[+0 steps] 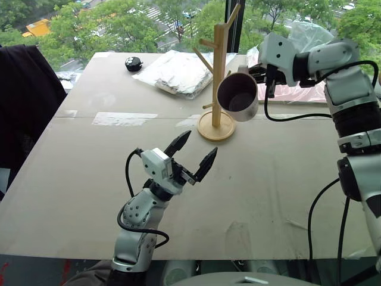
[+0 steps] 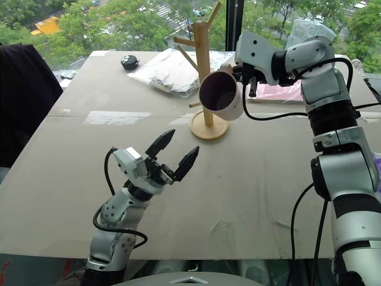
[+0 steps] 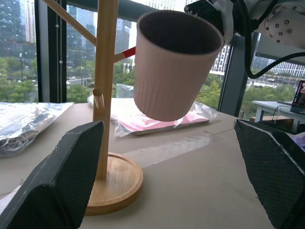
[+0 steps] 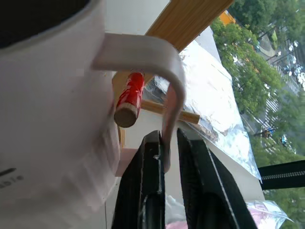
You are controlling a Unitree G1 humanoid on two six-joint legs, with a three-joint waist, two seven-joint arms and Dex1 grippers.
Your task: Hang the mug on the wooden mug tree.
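The white mug (image 1: 239,97), dark inside, is in the air, tilted, beside the post of the wooden mug tree (image 1: 219,71), above its round base. In the right wrist view the red-tipped peg (image 4: 127,98) passes through the mug's handle loop (image 4: 162,57). My right gripper (image 4: 167,136) flanks the handle's lower end with its fingers a little apart, one finger (image 4: 147,181) against the handle. My left gripper (image 1: 199,144) hovers open and empty over the table, nearer to me than the tree's base. In its wrist view the mug (image 3: 174,67) shows beyond its fingers (image 3: 62,176).
A foil-wrapped package (image 1: 178,71) and a small black object (image 1: 133,63) lie at the back of the table (image 1: 89,179). A pink packet in plastic (image 1: 297,92) lies behind my right arm. A dark garment (image 1: 24,101) hangs beside the table's left edge.
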